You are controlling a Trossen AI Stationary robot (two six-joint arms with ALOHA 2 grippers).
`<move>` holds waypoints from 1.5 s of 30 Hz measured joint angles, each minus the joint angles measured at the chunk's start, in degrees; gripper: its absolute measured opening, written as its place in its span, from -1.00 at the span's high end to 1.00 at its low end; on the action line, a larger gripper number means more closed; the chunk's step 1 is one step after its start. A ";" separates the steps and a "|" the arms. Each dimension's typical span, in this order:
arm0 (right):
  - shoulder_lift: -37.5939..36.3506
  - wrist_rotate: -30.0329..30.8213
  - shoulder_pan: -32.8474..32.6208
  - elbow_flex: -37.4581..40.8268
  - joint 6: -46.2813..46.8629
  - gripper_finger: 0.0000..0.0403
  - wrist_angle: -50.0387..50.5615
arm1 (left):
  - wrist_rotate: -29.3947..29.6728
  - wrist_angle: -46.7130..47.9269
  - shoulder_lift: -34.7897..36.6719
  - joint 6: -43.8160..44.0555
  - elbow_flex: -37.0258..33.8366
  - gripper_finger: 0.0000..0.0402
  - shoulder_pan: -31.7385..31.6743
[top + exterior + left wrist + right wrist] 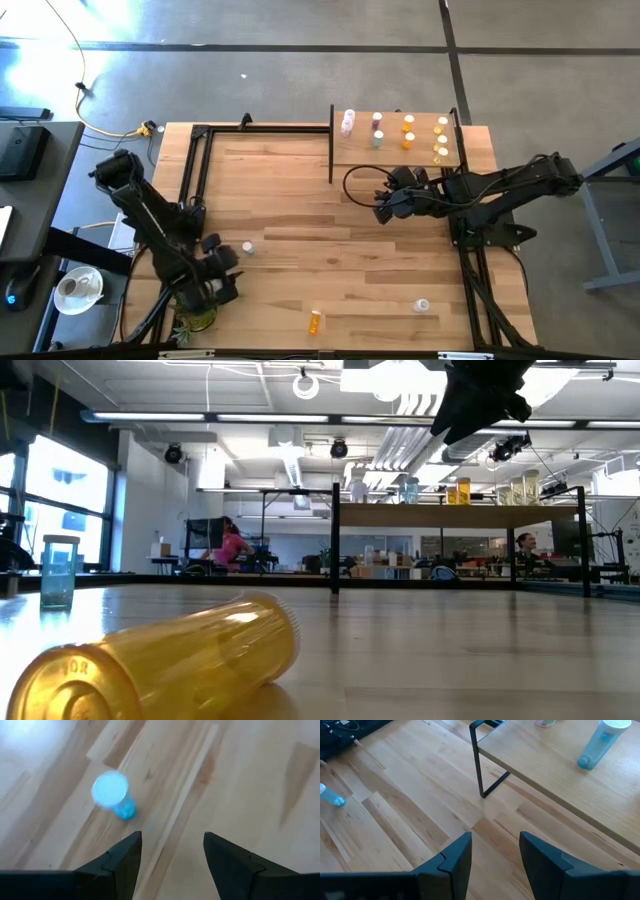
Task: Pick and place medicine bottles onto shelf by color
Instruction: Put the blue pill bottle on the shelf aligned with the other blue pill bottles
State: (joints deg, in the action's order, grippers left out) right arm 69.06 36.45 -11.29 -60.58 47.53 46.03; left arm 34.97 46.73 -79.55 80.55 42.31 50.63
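Observation:
The light-wood shelf (400,148) stands at the table's far right and holds pink (347,122), grey-teal (377,138), orange (408,131) and yellow (441,136) bottles standing upright. A grey-teal bottle (247,248) stands upright on the table just ahead of my open left gripper (225,262); the left wrist view shows the bottle (114,795) beyond the fingertips, untouched. An orange bottle (315,321) lies on its side near the front edge and fills the low view's foreground (160,660). A clear bottle (422,305) sits at the front right. My right gripper (384,205) is open and empty, raised in front of the shelf.
The shelf's black posts (479,765) rise at its corners, close to my right gripper. A black metal frame (195,170) runs along the table's left and far edges. A green plant (195,320) sits at the front left corner. People show in the room behind the table (232,545).

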 joint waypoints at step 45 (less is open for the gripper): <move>0.00 0.55 0.00 0.00 0.00 0.23 -0.05 | 22.18 -25.87 -19.19 13.56 -16.32 0.32 -0.70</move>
State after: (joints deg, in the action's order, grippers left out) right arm 69.06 36.99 -11.29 -60.58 47.53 45.98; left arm 57.15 20.86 -98.74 94.10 26.00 49.93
